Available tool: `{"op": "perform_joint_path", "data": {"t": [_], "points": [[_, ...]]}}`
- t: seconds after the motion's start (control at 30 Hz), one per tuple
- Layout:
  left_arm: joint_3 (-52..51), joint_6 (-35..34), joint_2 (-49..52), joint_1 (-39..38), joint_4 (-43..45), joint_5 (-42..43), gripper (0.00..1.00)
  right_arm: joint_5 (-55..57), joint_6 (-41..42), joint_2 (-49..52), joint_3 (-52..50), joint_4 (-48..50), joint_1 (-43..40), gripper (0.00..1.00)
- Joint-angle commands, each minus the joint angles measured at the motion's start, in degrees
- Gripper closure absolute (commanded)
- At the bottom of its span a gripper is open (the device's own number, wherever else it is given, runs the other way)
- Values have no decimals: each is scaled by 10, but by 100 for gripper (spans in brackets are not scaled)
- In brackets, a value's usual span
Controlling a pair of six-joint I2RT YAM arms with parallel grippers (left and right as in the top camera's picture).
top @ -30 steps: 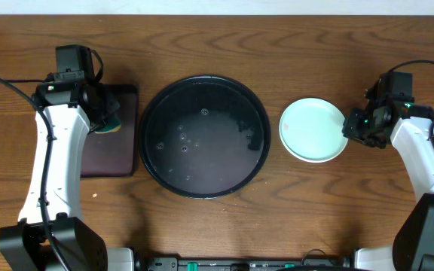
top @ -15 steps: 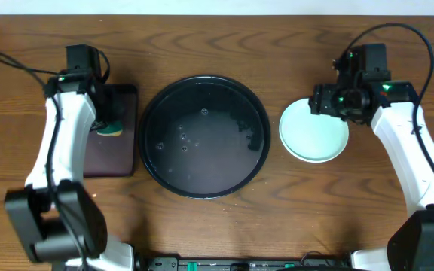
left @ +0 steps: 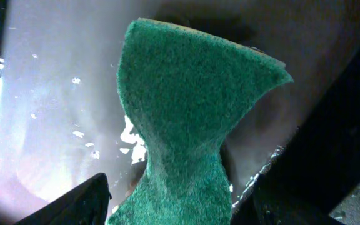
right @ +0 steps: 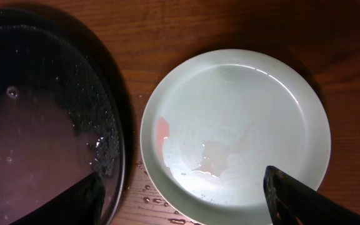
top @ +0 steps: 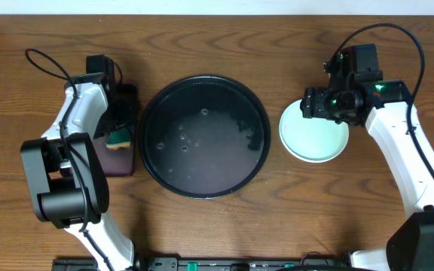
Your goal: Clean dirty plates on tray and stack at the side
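Tray: large round glossy black tray (top: 224,162) sits at the middle of the dark-brown wood-grain tabletop (top: 315,214). It holds no plates, and water beads and a thin wet film lie on its floor.
Plate: pale mint-blue round plastic plate (top: 313,137) rests on the tabletop just right of the black tray, close to its rim but apart from it. In the right wrist view the plate (right: 242,119) carries a short red smear near its left side and a patch of water toward the lower middle. Whether other plates lie under it cannot be told.
Right gripper: right gripper (right: 185,175) hangs over the plate's upper right part. Its jaws are spread wide, with nothing between them.
Left gripper: left gripper (left: 180,184) is at the left of the black tray, over a small rectangular dark tray (top: 117,162). Its jaws are opening around a green scouring sponge (left: 186,112), letting go of it.
Sponge: it lies on the wet, shiny surface of the small tray.
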Motion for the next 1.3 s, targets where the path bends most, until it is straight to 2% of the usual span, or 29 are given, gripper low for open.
{"op": "perform_joint_path", "data": {"t": [0.0,0.23,0.27,0.3,0.53,0.7,0.93,1.27], "points": [[42,4,-44,2,-13,-1,26,-2,-4,-2,17,-2,4,20],[116,3,-170,1,-58,10,25,19,-4,-5,97,-25,3,12],[116,4,-195,1,-58,10,25,34,-4,-8,117,-29,3,2],[116,3,-213,1,-57,10,25,49,-4,-11,134,-31,3,1],[116,3,-311,1,-58,10,25,190,-4,-68,246,7,3,1],[116,4,-339,1,-58,10,24,201,-3,-129,260,83,3,1],[116,3,-339,1,-58,10,24,201,-4,-179,260,43,3,1],[115,3,-339,1,-58,10,24,195,3,-185,260,-53,3,1]]}}
